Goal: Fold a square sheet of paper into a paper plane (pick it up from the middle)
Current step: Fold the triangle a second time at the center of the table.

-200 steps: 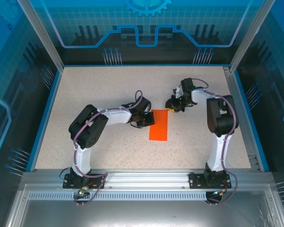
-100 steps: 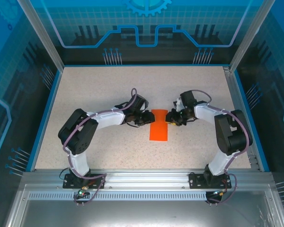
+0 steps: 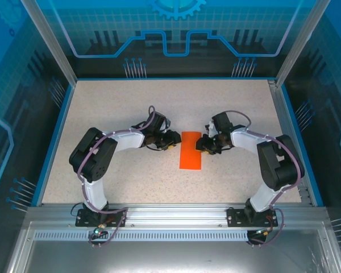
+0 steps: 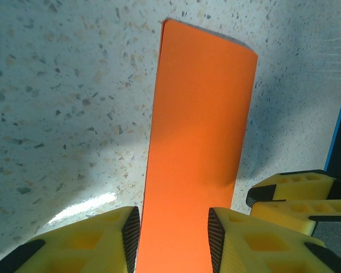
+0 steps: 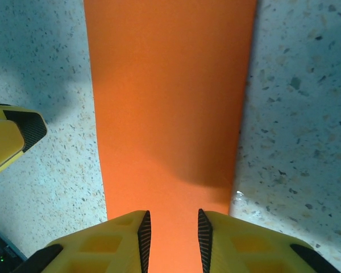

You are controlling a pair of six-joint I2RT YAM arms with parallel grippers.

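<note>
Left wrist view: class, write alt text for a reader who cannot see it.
A long strip of orange paper lies on a speckled table, running away from the camera between the open yellow fingers of the left claw. Yellow fingers of the right claw poke in at lower right.

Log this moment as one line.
orange paper: narrow rectangle, flat on table | left end effector: open, at paper's far left edge | right end effector: open, at paper's far right edge

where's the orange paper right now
In the top view the orange paper lies flat on the table, its far end between the left gripper and right gripper.
</note>
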